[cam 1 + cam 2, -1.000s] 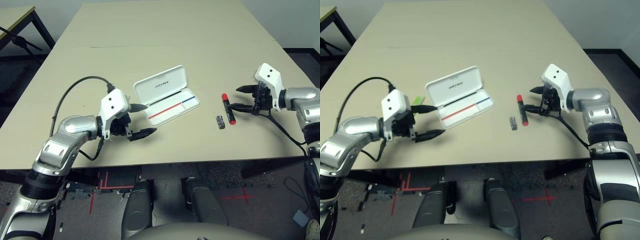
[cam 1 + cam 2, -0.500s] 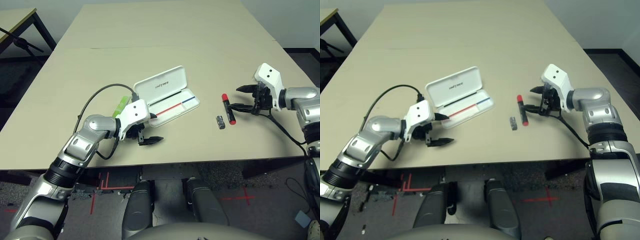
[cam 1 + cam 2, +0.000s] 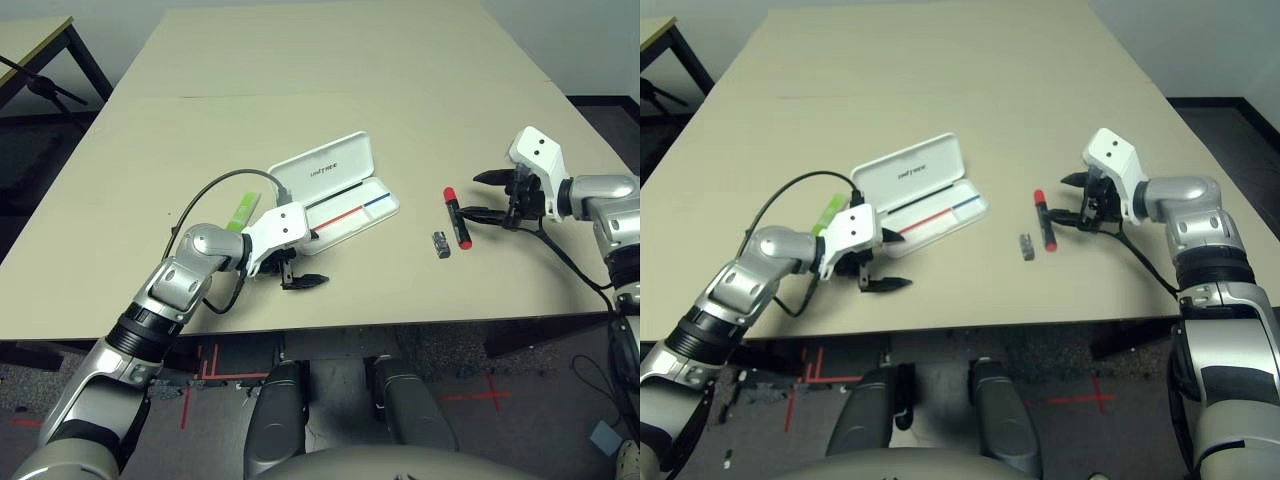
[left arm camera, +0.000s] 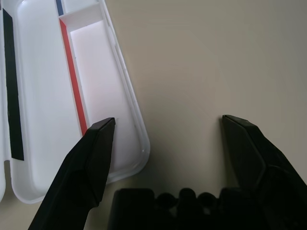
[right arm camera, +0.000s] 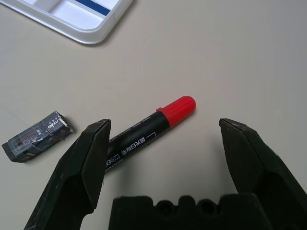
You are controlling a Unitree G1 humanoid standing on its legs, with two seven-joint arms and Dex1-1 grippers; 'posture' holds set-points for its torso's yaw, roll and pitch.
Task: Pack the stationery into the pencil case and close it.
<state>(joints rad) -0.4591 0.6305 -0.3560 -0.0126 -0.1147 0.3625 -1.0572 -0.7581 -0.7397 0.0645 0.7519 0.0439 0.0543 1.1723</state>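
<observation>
Right gripper [image 5: 165,122]: spread wide, nearer hand for the marker [image 5: 148,132]; marker lies just left of it, long axis running near to far; left gripper [image 4: 168,117]: spread wide, at the near-left end of the open case [image 3: 345,218].

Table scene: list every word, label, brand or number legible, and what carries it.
"UNITREE": inside of the white case's raised lid.
"MG-2", then cut off: black barrel of the red-capped marker; its Chinese characters are hard to make out.
Ending "ko": small grey block; its finer print is too small to read.
</observation>
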